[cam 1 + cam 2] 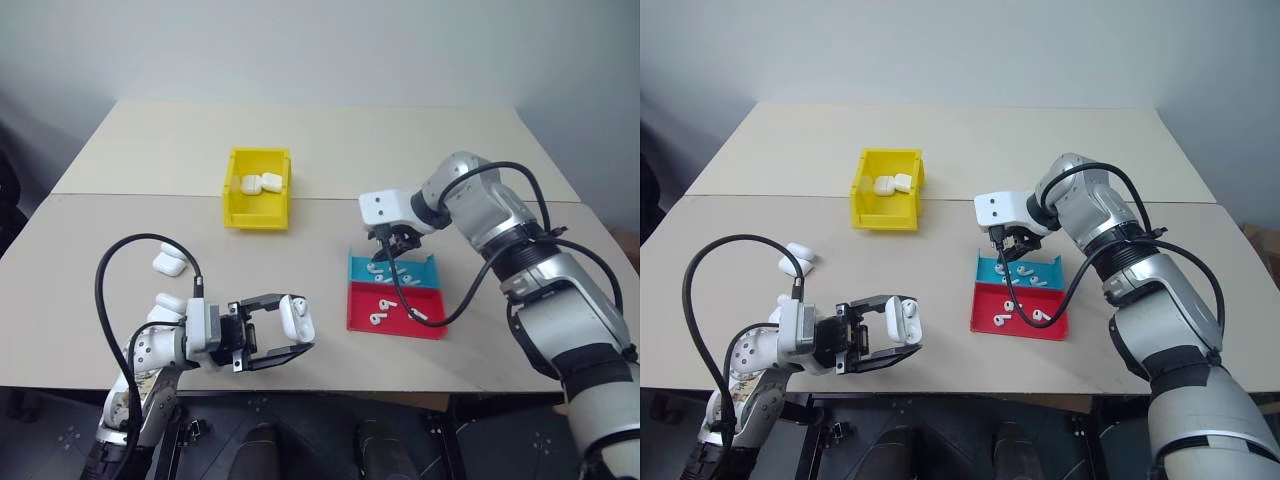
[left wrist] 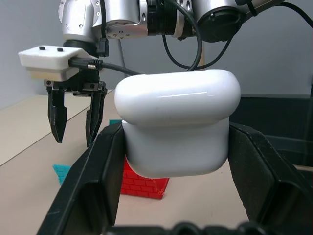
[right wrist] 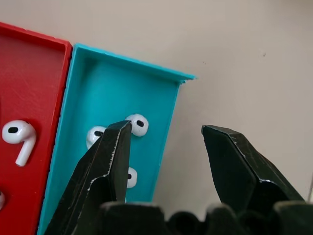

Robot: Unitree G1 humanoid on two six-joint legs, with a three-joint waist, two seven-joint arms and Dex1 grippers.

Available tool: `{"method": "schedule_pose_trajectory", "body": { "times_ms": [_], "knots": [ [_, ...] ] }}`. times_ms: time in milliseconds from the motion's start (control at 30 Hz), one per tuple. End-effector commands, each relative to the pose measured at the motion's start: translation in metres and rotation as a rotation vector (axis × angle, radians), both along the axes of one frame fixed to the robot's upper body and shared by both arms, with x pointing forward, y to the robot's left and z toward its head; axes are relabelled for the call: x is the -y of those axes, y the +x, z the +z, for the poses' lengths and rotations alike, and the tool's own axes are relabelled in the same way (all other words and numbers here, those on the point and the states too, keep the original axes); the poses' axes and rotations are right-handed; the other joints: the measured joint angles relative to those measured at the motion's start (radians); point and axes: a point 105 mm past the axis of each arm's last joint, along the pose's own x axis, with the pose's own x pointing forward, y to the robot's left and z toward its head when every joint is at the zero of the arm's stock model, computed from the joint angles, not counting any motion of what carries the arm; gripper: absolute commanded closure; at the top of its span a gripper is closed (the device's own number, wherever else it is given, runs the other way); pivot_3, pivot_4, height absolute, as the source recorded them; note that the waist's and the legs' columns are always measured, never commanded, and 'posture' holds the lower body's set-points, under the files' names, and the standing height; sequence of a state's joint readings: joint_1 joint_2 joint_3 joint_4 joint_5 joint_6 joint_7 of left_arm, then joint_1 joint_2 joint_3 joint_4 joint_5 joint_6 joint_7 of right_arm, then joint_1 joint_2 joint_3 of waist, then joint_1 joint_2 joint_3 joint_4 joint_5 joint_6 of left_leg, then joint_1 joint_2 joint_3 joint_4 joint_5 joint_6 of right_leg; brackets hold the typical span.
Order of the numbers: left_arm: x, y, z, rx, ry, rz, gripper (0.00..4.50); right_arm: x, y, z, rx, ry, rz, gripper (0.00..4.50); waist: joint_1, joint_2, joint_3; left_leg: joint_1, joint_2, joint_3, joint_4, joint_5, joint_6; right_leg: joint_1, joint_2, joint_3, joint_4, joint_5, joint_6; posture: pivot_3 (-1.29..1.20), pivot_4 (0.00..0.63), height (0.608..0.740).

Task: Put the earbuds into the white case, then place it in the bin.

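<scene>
My left gripper [image 1: 298, 328] is shut on a white case [image 1: 295, 317], held sideways just above the table's front edge. The left wrist view has the case [image 2: 176, 129] clamped between both black fingers [image 2: 93, 181]. My right gripper [image 1: 392, 252] points down, open, over the far end of the blue tray [image 1: 360, 270]. One fingertip hangs above the tray and the other above bare table beside it. Small white earbuds [image 3: 138, 124] lie in the blue tray right below that fingertip. More earbuds [image 1: 377, 320] lie in the red tray [image 1: 360, 300]. The yellow bin [image 1: 255, 220] stands at mid-table.
Two white cases [image 1: 262, 183] lie inside the bin. Other loose cases [image 1: 168, 264] lie on the table at the left, near my left arm. A black cable loops up from each wrist. The red and blue trays sit side by side, touching.
</scene>
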State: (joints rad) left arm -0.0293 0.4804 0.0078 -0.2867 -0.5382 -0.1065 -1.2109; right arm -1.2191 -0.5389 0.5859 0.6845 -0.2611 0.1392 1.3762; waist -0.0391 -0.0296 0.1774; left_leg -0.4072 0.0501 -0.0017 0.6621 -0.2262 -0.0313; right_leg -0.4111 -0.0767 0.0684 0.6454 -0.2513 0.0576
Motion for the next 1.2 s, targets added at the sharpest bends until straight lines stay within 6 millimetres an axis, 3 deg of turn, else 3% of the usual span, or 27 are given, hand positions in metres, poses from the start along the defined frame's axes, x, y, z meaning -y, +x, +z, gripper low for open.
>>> {"method": "schedule_pose_trajectory", "body": {
  "times_ms": [33, 1200],
  "knots": [
    [0.002, -0.003, 0.009, 0.058, -0.002, -0.001, 1.67, -0.006, 0.004, 0.012, 0.032, -0.005, -0.011, 1.73, -0.003, 0.0, 0.0, 0.0, 0.0, 0.0, 0.0, 0.0, 0.0, 0.0, 0.0, 0.0, 0.0, 0.0, 0.0, 0.0, 0.15, 0.74],
    [0.001, 0.007, 0.012, 0.077, 0.033, -0.001, 1.67, -0.011, 0.005, -0.019, -0.01, -0.022, -0.127, 1.73, -0.004, 0.0, 0.0, 0.0, 0.0, 0.0, 0.0, 0.0, 0.0, -0.001, 0.0, 0.0, 0.001, 0.0, 0.0, 0.0, 0.15, 0.74]
  ]
}}
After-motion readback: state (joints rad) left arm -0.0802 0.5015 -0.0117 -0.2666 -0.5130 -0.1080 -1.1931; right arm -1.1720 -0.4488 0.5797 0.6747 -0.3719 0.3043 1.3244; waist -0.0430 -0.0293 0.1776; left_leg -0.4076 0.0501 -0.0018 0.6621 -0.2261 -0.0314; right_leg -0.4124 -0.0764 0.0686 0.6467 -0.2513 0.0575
